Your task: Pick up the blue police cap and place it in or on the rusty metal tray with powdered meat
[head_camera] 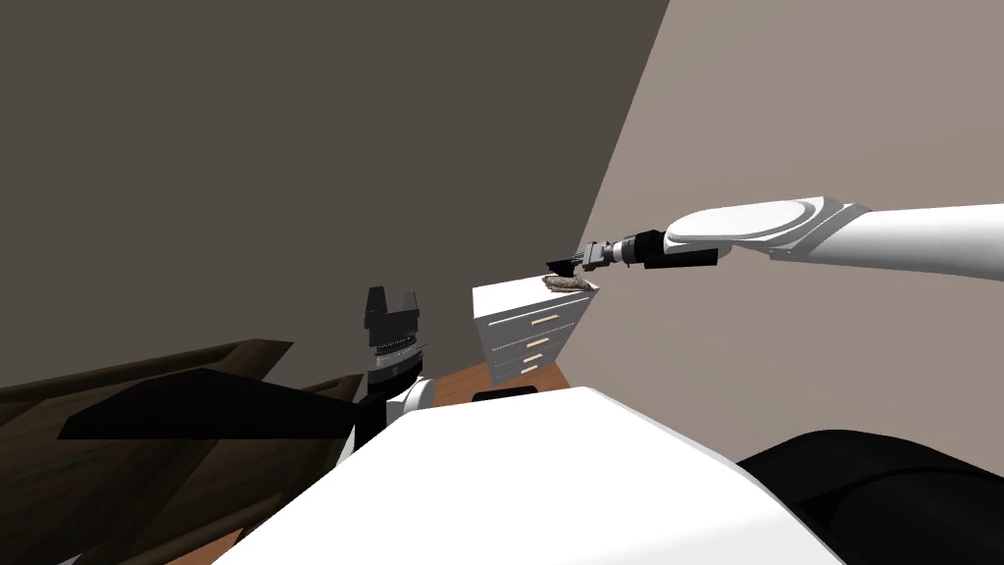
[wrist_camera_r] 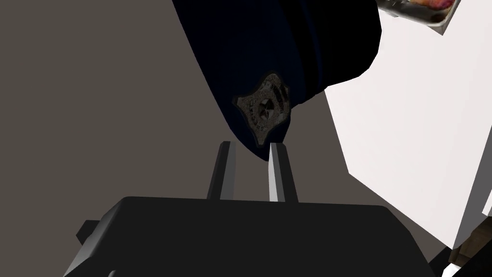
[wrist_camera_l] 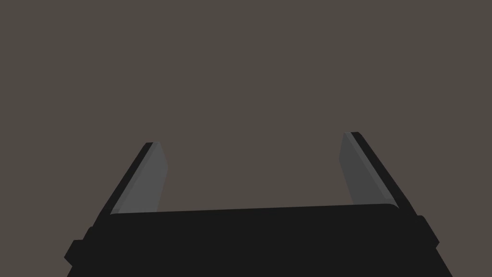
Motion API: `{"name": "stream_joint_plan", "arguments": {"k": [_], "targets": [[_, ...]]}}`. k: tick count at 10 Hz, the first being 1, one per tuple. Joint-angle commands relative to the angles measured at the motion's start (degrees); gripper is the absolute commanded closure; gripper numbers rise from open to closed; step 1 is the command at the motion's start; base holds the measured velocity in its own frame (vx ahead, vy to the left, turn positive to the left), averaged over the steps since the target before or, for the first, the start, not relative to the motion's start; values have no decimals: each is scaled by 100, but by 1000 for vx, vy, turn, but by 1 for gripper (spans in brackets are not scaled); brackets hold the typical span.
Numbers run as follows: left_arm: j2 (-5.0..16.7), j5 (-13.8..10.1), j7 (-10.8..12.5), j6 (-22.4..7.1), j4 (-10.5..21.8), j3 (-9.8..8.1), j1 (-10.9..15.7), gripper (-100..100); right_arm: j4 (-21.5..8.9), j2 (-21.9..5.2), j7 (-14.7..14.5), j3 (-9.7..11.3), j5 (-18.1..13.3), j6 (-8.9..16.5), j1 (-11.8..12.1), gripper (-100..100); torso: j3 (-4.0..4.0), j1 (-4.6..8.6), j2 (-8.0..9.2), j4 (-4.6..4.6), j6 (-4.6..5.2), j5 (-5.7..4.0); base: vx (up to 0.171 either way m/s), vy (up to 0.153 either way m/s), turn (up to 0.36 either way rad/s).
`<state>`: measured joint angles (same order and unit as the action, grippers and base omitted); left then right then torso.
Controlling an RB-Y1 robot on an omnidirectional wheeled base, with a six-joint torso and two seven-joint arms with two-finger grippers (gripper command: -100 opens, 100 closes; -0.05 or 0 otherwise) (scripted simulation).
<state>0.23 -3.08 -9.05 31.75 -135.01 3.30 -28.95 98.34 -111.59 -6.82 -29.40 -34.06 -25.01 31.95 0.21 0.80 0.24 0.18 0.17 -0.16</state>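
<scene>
Right wrist view: the right gripper [wrist_camera_r: 251, 144] has its fingers drawn close together, pinching the lower edge of the dark blue cap [wrist_camera_r: 278, 43] just beneath its badge [wrist_camera_r: 264, 108]. From the head view, the cap [head_camera: 561, 265] hangs just above the tray [head_camera: 571, 283] on top of the white dresser [head_camera: 520, 329]. The left gripper [head_camera: 392, 299] is raised well apart from them, its fingers spread wide.

White chest of drawers [head_camera: 529, 333] with 4 pale handles stood against the beige wall [head_camera: 784, 118], orange-brown floor [head_camera: 461, 385] beneath, dark brown furniture [head_camera: 147, 432] well apart.
</scene>
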Motion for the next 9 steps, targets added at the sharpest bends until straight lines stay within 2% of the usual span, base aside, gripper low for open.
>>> {"name": "stream_joint_plan", "arguments": {"k": [1,4,8,9], "targets": [[0,0,0,0,0,0,0,0,60,-26,201,-82,-175,-14,-9,100,0,0,0,0,0,0,6,-107,9],[-1,0,0,0,0,1,0,0,-49,-215,452,-335,-229,-193,97,100,0,-49,-1,0,-3,12,11,-53,-8],[-1,0,0,0,0,1,0,0,-264,-420,890,-740,-356,-540,378,100,-1,-35,-4,2,-2,11,25,-90,-9],[-1,0,0,0,0,1,0,0,-226,-392,814,-672,-339,-474,324,100,0,-35,-3,3,-2,11,11,-39,2]]}}
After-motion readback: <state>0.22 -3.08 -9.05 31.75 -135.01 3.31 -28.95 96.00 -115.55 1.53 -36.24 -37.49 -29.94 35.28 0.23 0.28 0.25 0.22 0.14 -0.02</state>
